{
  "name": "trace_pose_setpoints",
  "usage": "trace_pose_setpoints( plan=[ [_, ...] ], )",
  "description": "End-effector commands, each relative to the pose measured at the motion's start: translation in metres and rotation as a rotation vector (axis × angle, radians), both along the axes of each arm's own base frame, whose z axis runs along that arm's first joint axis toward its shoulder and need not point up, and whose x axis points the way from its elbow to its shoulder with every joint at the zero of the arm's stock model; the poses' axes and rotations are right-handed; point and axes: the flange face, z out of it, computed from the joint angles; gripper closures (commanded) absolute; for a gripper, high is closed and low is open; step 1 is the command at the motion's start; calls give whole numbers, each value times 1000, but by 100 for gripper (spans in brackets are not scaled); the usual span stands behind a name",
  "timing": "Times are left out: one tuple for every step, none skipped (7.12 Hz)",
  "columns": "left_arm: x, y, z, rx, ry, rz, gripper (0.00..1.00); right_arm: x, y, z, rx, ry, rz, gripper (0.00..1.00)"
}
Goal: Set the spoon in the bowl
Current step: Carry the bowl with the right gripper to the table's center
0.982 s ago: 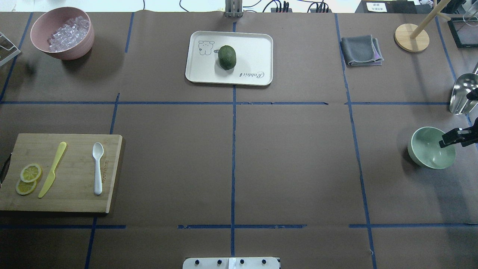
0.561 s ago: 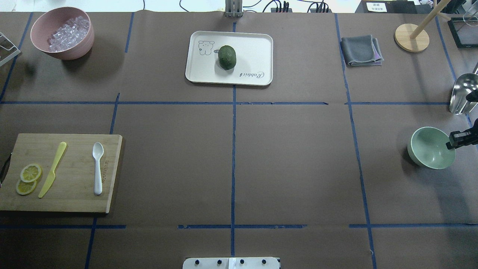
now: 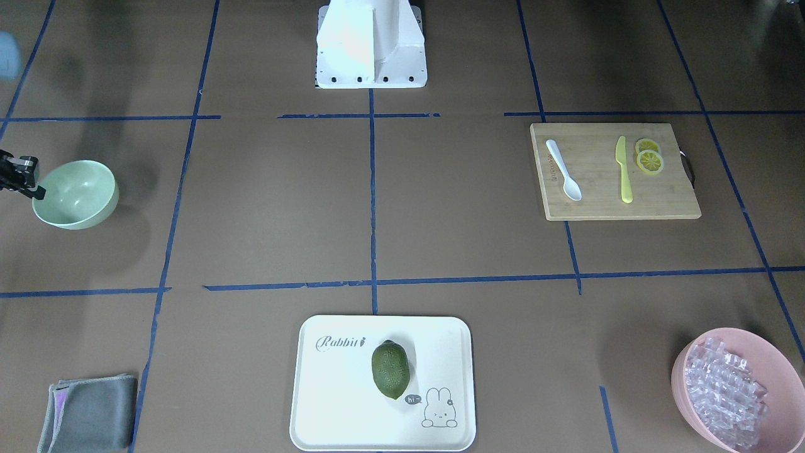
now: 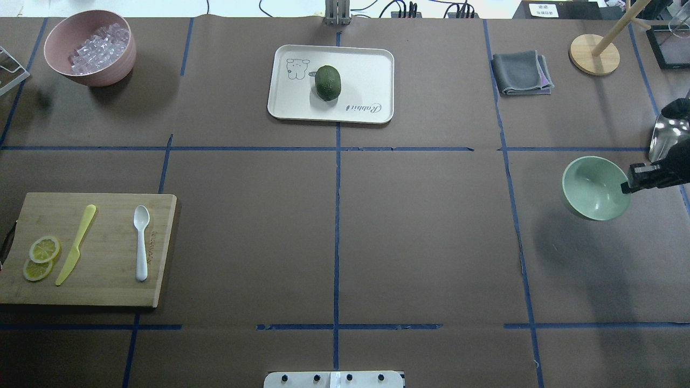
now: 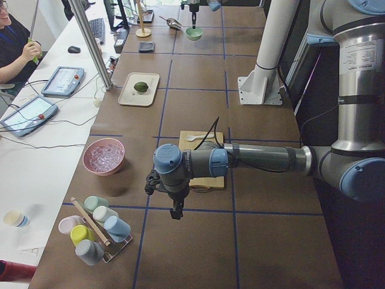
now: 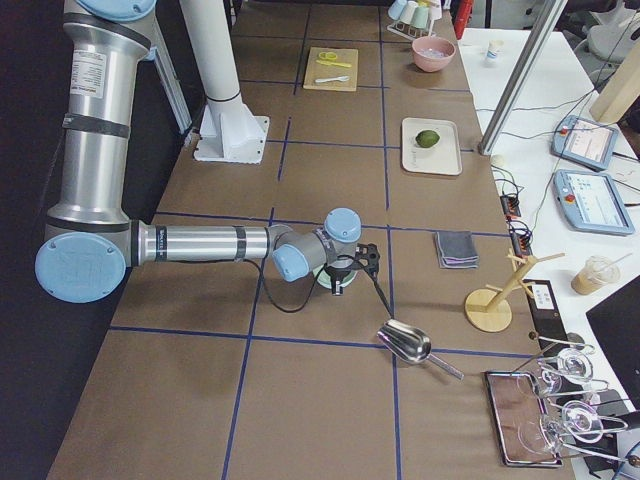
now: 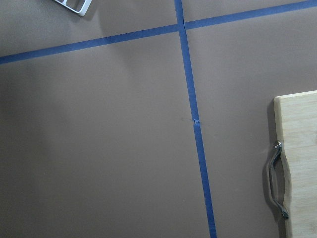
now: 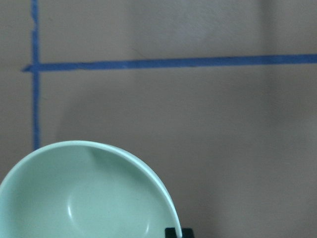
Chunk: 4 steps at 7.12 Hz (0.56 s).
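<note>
The task is in its early part. The spoon (image 4: 141,242) lies flat on the wooden cutting board (image 4: 108,285) in the lower left of the overhead view, beside the yellow-green knife (image 4: 75,245), and nothing touches it. The bowl (image 4: 593,188) is at the far right of that view, well apart from the spoon, and it has nothing inside.

The right gripper (image 4: 628,180) is closed on the bowl's rim at the side nearest the right edge of the frame. The bowl's shadow falls on the bench (image 4: 420,242) below and apart from it, so I judge that the bowl is held a little above the bench.

The left gripper (image 5: 176,212) hangs over the bench near the board's end, in the middle of the left side view. I cannot tell if it is open or closed.

What is left, in my judgement, is nearly everything: to bring the bowl and the spoon together, to pick up the spoon and to put it in the bowl.
</note>
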Motion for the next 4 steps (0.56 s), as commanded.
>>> trace_pose_setpoints(
  plan=[
    [0, -4, -4, 10, 0, 1, 0, -70, -19, -112, -86, -40, 80, 100],
    [1, -4, -9, 17, 0, 3, 0, -116, -14, -146, -112, -27, 94, 100],
    [1, -4, -10, 21, 0, 3, 0, -176, -2, -192, -136, -14, 116, 100],
    [1, -5, -15, 30, 0, 1, 0, -238, 14, -248, -177, 10, 139, 100]
  ],
)
